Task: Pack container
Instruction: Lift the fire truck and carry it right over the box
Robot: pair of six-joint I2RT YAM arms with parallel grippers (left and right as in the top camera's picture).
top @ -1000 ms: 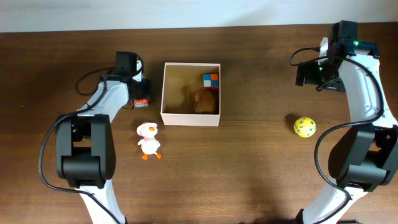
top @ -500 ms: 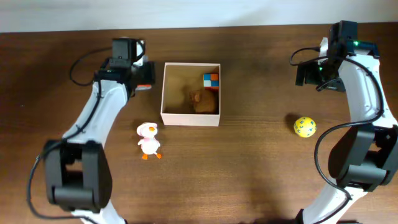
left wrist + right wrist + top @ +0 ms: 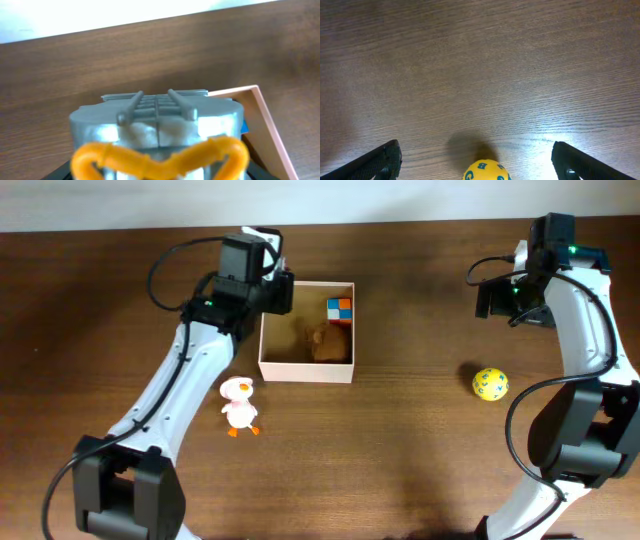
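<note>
Packing is partly done. The container (image 3: 306, 371) sits on the table (image 3: 400, 470) between the two arms, open side up, with two items already inside: a colour cube (image 3: 339, 308) in its far right corner and a brown plush (image 3: 325, 341) just in front of it. The left gripper (image 3: 274, 291) hangs over the container's far left corner, jaws closed partway around a grey and orange toy (image 3: 157, 131), which fills the left wrist view with the box rim just beyond it. In my judgement this item is ready for release but not yet in. The right gripper (image 3: 475, 146) stands spread wide and empty above the table, well apart from the container. Outstanding: a white duck (image 3: 238, 404) near the container's front left corner and a yellow ball (image 3: 490, 384) near the right arm, both on the table
</note>
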